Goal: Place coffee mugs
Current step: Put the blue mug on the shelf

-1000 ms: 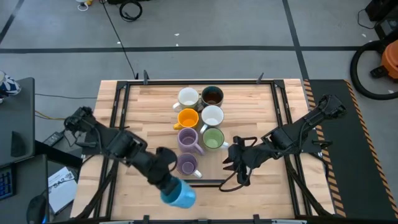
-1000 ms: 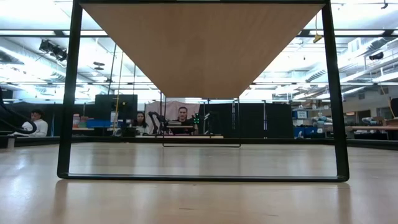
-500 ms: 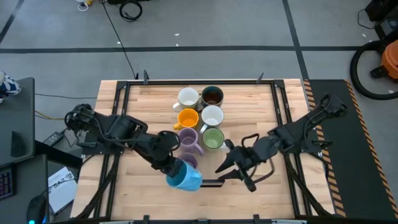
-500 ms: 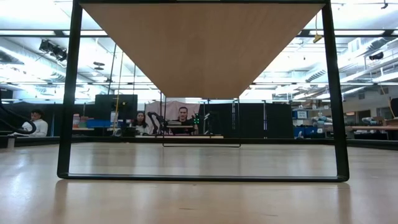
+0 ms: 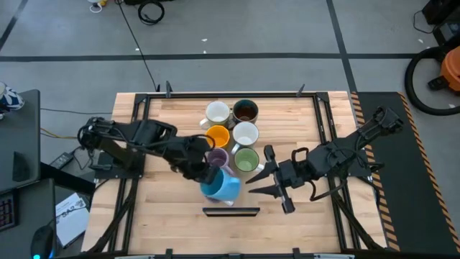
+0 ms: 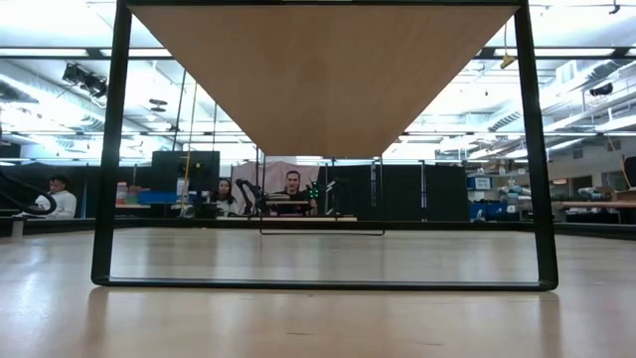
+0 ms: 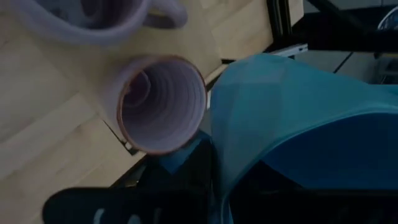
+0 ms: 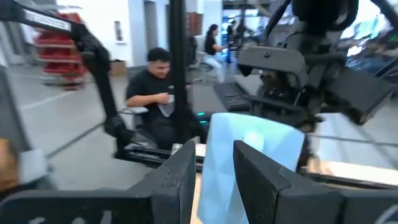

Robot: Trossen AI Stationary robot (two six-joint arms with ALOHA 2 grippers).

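One light blue mug (image 5: pixel 223 185) (left pincer (image 5: pixel 208 176) gripping) has moved beside the green mug (image 5: pixel 246 160).

Left gripper (image 5: pixel 210 180) reaches in over table centre, clamped shut; right gripper (image 5: pixel 269 180) faces it, fingers spread (holding nothing).

Seven mugs on the worktop (image 5: pixel 165 126): white mug (image 5: pixel 217 113), dark grey mug (image 5: pixel 246 111), orange mug (image 5: pixel 217 136), second white mug (image 5: pixel 245 134), two lavender mugs (image 5: pixel 218 157), green mug (image 5: pixel 246 160), all upright, clustered. Light blue mug (image 5: pixel 224 185) tilted, held above second lavender mug (image 7: pixel 163 104).
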